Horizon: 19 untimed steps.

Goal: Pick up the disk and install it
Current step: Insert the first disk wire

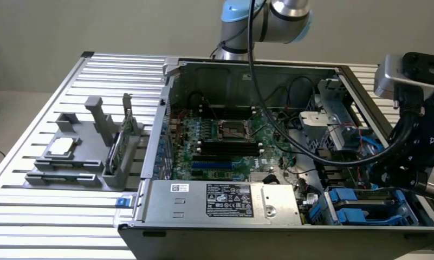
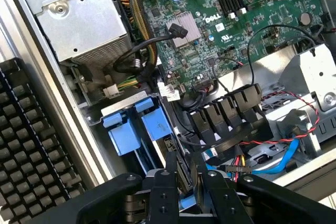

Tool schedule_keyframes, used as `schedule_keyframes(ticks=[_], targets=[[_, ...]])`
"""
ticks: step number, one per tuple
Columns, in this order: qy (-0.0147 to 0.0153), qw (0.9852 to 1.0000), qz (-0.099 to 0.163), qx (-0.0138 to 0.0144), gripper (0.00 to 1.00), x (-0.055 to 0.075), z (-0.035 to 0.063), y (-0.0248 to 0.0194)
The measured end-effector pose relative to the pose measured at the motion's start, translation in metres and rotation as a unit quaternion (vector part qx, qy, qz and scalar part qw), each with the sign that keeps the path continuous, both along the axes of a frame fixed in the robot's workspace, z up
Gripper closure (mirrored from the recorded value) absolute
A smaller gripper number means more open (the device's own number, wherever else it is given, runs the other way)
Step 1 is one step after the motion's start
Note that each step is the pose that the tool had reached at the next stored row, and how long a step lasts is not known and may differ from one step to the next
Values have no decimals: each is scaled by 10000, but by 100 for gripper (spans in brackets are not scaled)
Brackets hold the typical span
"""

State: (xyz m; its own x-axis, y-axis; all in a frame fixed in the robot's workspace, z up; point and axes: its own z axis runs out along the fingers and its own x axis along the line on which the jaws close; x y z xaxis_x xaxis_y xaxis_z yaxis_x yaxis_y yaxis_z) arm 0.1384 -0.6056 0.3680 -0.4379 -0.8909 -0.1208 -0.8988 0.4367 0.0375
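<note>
Claw (image 2: 186, 184) — near blue-railed disk (image 2: 137, 125)

The ribbed silver metal table top (image 1: 28, 162) looks matt, the grey holder block (image 1: 65, 168) dull plastic, the silver box-shaped power supply (image 2: 84, 22) bare sheet metal, the green circuit board (image 2: 220, 35) glossy, the bright blue tabs (image 2: 126, 129) smooth plastic, the black gripper (image 2: 185, 171) matt.

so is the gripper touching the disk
Cannot tell. In the wrist view what looks like the disk sits right at the gripper, but neither contact nor gap shows plainly.
</note>
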Motion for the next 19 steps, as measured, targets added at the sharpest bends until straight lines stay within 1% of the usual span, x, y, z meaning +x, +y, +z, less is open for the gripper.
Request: schedule_keyframes(ticks=[4, 9, 14, 19], targets=[[21, 9998, -204, 0, 75, 0, -5, 0], [51, 9990, -451, 0, 75, 0, -10, 0], [79, 9974, -710, 0, 75, 0, -16, 0], [107, 9952, -977, 1, 75, 0, -20, 0]])
